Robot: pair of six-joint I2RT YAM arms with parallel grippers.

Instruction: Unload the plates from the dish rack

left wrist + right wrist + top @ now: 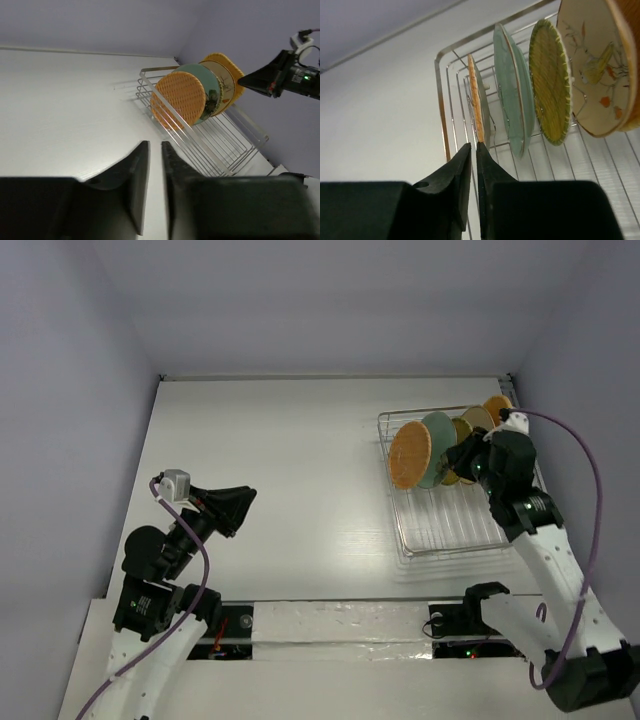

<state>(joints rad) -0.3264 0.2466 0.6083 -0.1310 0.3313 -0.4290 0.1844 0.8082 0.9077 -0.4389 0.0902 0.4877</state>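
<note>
Plainly, the five plates [437,445] stood on edge in the dish rack [445,525] at the far right of the worktop [270,450]. I judged them stiff, breakable and slick where glazed, best pinched at the upper rim. My right tool [474,146], clenched on nothing, hung over the rack, pointing left along the row. My left tool [155,144], likewise clenched, was raised near left, well apart.

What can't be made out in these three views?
Top view: right arm covers the lower parts of the yellow-green plate and cream plate.
Left wrist view: yellow-green plate hidden behind the pale green plate.
Right wrist view: rear orange plate cut by right edge.
</note>
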